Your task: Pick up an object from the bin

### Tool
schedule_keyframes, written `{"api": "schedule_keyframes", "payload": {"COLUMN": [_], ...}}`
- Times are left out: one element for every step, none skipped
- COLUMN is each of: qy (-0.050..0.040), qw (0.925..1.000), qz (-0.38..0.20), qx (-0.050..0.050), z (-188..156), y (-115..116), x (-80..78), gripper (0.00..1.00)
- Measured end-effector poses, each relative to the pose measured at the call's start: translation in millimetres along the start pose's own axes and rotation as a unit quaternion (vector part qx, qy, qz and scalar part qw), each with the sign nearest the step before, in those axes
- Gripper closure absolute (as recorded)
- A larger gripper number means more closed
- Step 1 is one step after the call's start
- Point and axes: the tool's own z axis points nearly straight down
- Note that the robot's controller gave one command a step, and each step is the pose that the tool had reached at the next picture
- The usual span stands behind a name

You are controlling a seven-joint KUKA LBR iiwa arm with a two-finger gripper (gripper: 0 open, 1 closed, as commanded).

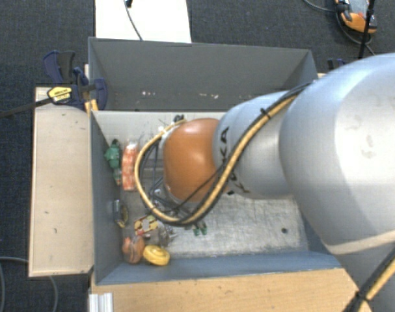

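- Arm comes in from the right, wrist down over the left half of the grey bin.
- Orange wrist cover, with a yellow cable looped round it, sits over the gripper; can't tell if it is spread or closed.
- Can't tell which thing it is over.
- Nearest: small multicoloured bits and green bits, just below the wrist.
- Front-left corner: yellow round piece touching an orange-brown lump.
- Along the left wall: green toy beside an orange-pink striped piece.
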Motion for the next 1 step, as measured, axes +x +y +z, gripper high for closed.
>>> {"api": "schedule_keyframes", "payload": {"qy": [0.0000], "qw": [1.0000], "qz": [0.000], "qx": [0.000], "z": [0.0], "y": [0.0], "x": [0.0], "gripper": [1.00]}}
